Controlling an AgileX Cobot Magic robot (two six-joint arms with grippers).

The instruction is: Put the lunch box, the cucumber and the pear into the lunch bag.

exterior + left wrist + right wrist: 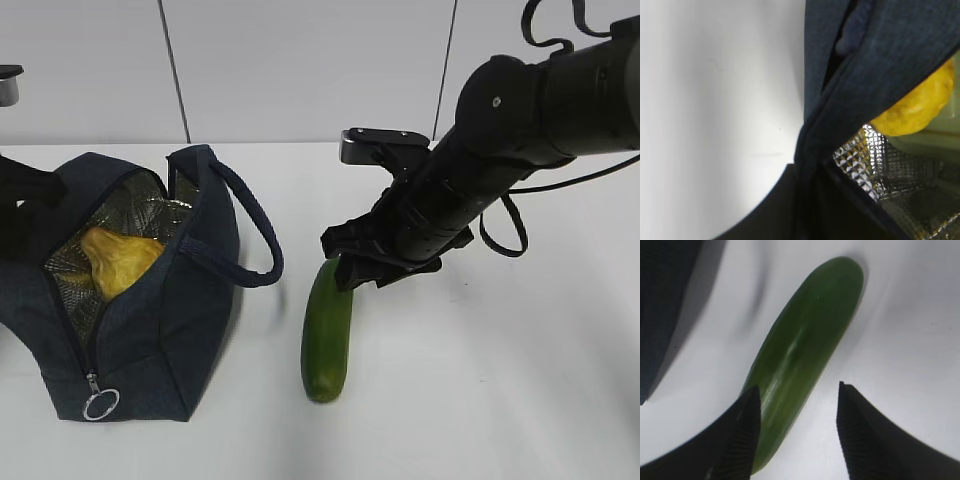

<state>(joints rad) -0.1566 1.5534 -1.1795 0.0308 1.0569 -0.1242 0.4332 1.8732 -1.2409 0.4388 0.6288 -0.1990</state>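
Note:
The navy lunch bag stands open at the left, silver lining showing. Inside it lies the yellow pear; the left wrist view shows the pear resting over a pale green strip of the lunch box. My left gripper, a dark mass at the bag's far-left rim, is shut on the bag's edge fabric. The dark green cucumber lies on the table right of the bag. My right gripper hangs open over its far end; one finger overlaps the cucumber, the other stands apart.
The bag's loop handle arches toward the cucumber, and its zipper ring pull hangs at the near corner. White table stretches to the right and front. A white panelled wall rises behind.

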